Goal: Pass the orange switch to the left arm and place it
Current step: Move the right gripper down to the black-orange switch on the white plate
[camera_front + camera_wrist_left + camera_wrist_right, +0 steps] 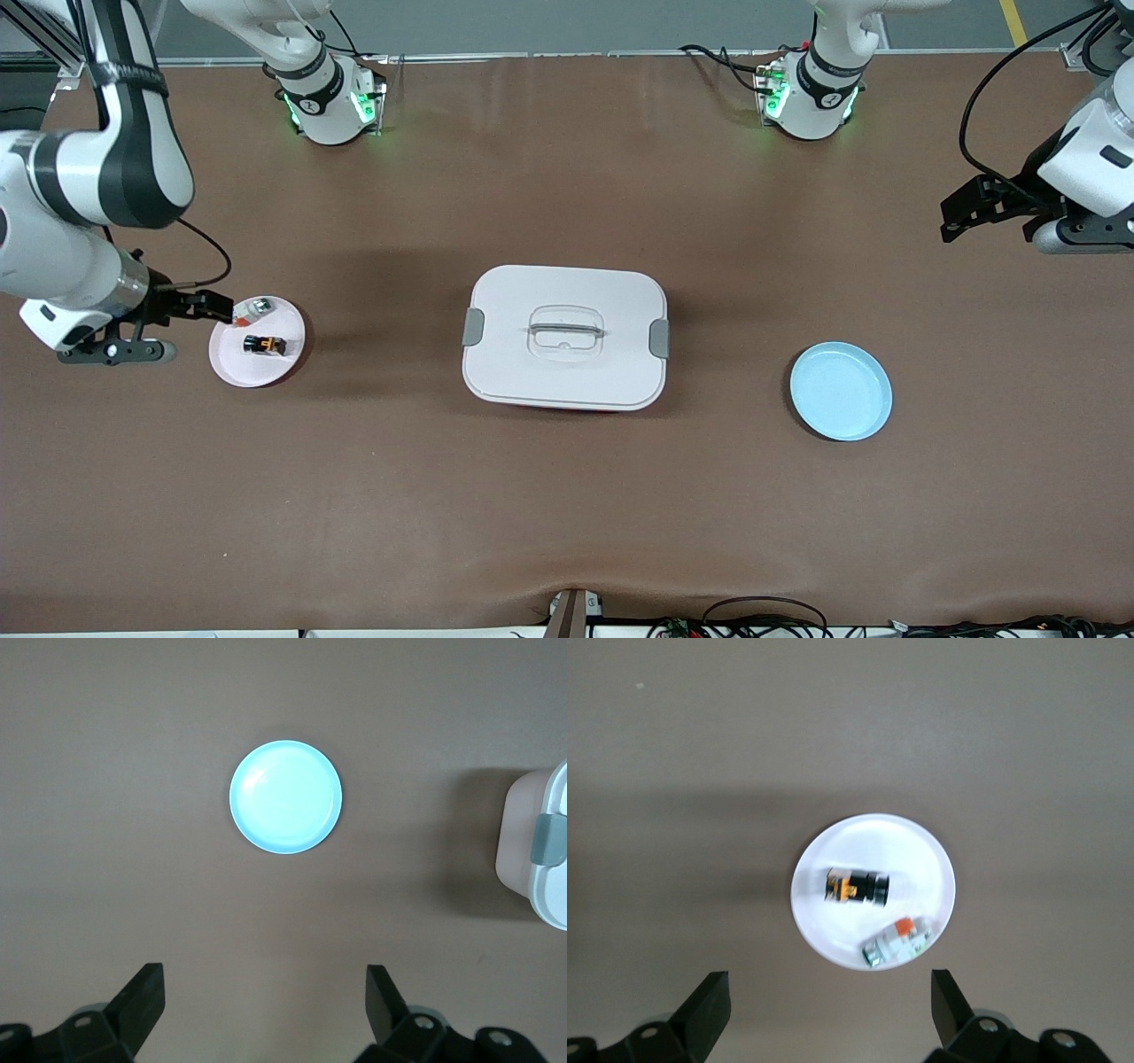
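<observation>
Right gripper (213, 306) over pink plate (232, 368), jaws wide

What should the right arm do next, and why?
Probably lower the right gripper, open and empty, onto the orange switch lying untouched on the white plate, beside a small clear-grey piece. The left gripper waits open near the blue plate.

White box (564, 372), pale blue plate (841, 392), seemingly pinkish-white plate (237, 365).

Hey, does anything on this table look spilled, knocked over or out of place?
Nothing stands out. The white latched box sits closed; the tiny black orange-striped switch lies on the pink plate; the blue plate holds nothing.
</observation>
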